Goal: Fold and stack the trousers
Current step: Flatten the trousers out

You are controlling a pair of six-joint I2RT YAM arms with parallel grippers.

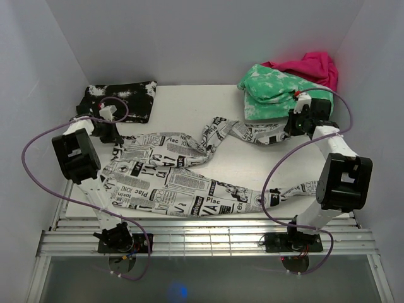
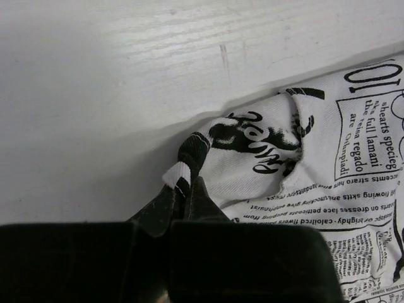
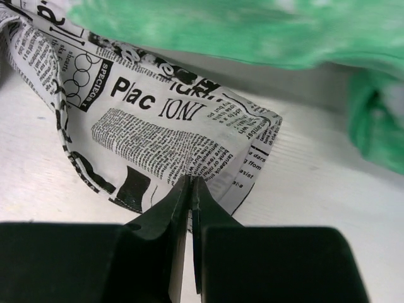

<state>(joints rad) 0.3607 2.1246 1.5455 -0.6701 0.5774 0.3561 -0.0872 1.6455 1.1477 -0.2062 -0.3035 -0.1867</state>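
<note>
Left tool: fingers pressed together, pinching a corner of the newspaper-print trousers; a small dark-banded fold of cloth sits between the tips. The rest of that cloth spreads to this tool's right on the white tabletop. Right tool: fingers likewise closed, nipping the edge of a trouser leg end, which rises ahead of the tips and to their left. Overhead, the trousers lie rumpled between the two tools. The broad part is beside the left tool, one twisted leg runs across to the right tool, and the other leg trails toward the near edge past the right arm. Just beyond the right tool lies a green-and-white mottled garment, with a pink garment behind it. Beyond the left tool lies a folded black white-speckled garment.
</note>
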